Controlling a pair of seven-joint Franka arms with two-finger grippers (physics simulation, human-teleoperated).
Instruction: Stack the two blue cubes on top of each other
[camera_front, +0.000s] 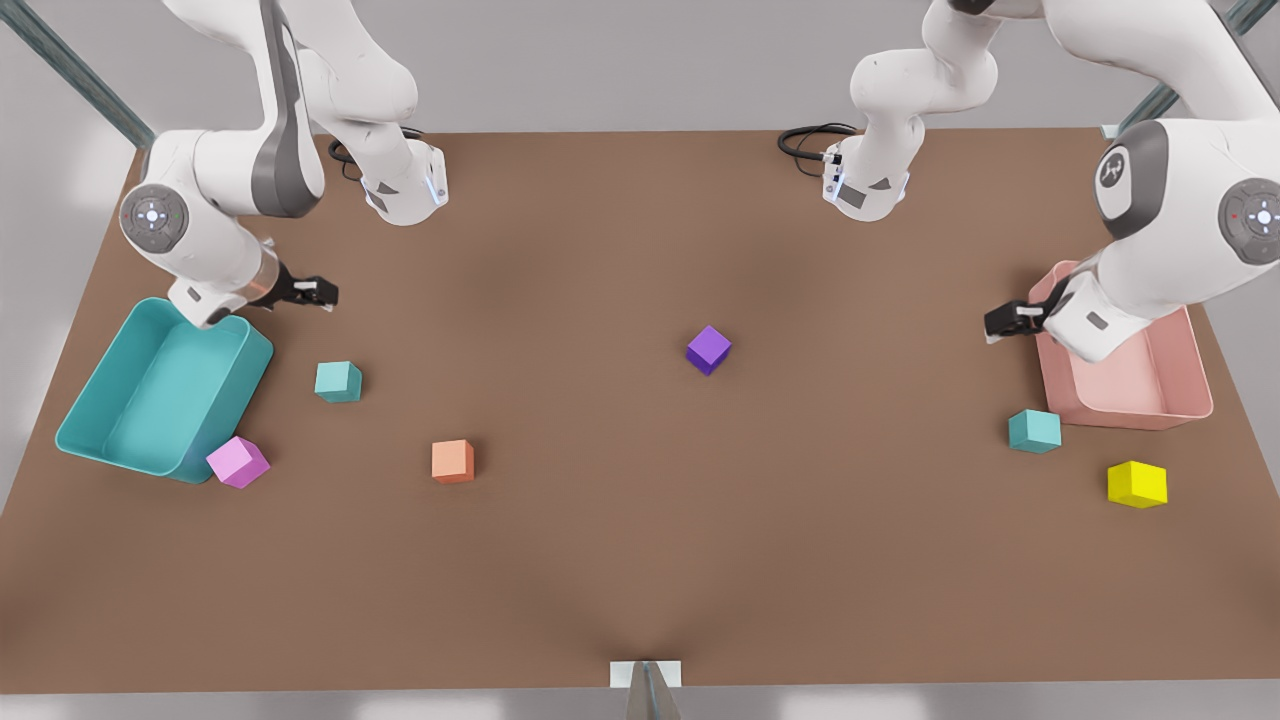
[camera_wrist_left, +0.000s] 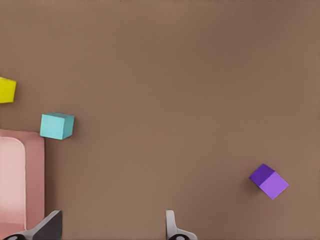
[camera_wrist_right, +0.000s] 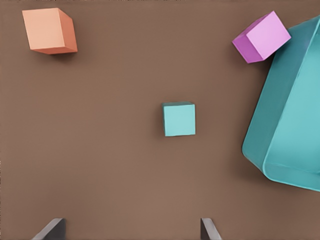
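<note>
On the brown worktop (camera_front: 640, 560) two blue cubes are seen well apart. One blue cube (camera_front: 338, 381) lies near the teal tray (camera_front: 90, 395) at the front view's left, between a pink cube (camera_front: 238, 462) touching that tray and an orange cube (camera_front: 453, 461). The other blue cube (camera_front: 1034, 431) sits just beside the pink tray (camera_front: 1190, 385) at the front view's right, near a yellow cube (camera_front: 1137, 484). A purple cube (camera_front: 708, 350) is set mid-worktop. The right gripper (camera_front: 318, 291) is held above the worktop beside the teal tray, fingers spread apart, nothing grasped. The left gripper (camera_front: 1005, 320) is held beside the pink tray, likewise spread and empty.
</note>
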